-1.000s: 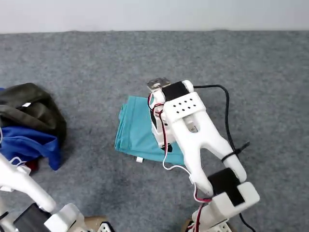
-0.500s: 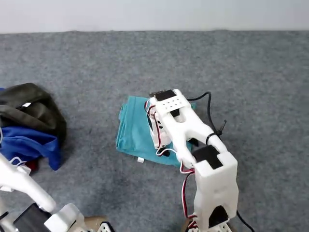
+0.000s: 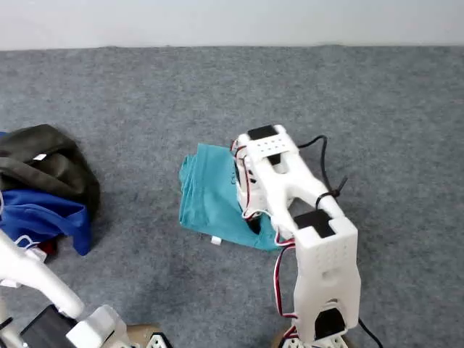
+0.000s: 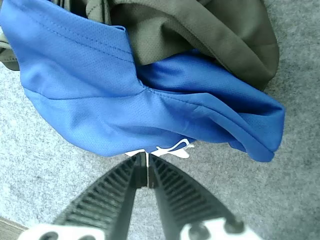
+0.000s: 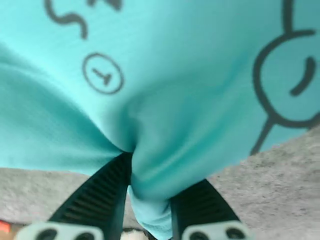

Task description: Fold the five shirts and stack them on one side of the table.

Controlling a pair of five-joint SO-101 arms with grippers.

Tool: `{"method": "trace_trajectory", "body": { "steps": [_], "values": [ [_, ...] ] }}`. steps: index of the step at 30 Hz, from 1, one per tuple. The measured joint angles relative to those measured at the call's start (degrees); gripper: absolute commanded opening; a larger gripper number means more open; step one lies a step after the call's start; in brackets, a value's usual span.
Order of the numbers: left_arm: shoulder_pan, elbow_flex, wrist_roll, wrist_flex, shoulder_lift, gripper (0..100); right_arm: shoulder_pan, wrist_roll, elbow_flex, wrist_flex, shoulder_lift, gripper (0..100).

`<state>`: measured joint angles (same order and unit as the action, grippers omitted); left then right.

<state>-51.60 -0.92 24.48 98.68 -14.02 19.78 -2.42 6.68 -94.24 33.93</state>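
Right arm has drawn back and hunches over the teal shirt (image 3: 206, 196), whose outline has shifted slightly with it; right gripper (image 5: 157, 172) pinches a fold of that shirt between ribbed black jaws, cloth bulging out past both tips; fabric smooth, thin knit, with dark line-drawn print; shirt lies folded, roughly rectangular, on the grey felt-like table (image 3: 377, 109); left gripper (image 4: 148, 161) has its jaws pressed together, holding nothing; just beyond their tips lies the blue shirt (image 4: 125, 100), fine mesh weave, stitched hem, crumpled; olive shirt (image 4: 210, 35) heaped over it, farther from the tips.
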Motion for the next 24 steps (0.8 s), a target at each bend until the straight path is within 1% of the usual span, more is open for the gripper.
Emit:
{"method": "trace_trajectory", "body": {
  "steps": [2, 6, 8, 12, 15, 19, 24],
  "values": [
    [0.0, 0.0, 0.0, 0.0, 0.0, 1, -2.1, -3.3, -0.8, -2.0, -0.3, 1.0],
    [0.0, 0.0, 0.0, 0.0, 0.0, 1, -8.9, -14.5, -1.1, -4.4, -4.0, 1.0],
    [0.0, 0.0, 0.0, -0.3, 0.0, 1, -13.0, -22.2, -1.1, -4.5, -6.8, 1.0],
    [0.0, 0.0, 0.0, -1.6, 0.0, 1, -20.9, -41.5, -1.0, -4.5, -9.2, 0.9],
    [0.0, 0.0, 0.0, -1.9, 0.0, 1, -25.3, -55.4, 2.5, -2.6, -9.2, 0.9],
    [0.0, 0.0, 0.0, -2.1, 0.0, 1, -26.9, -68.8, 9.8, 4.7, -6.8, 0.9],
    [0.0, 0.0, 0.0, -2.1, 0.0, 1, -25.3, -80.2, 17.4, 15.3, -1.3, 0.9]
  ]
}}
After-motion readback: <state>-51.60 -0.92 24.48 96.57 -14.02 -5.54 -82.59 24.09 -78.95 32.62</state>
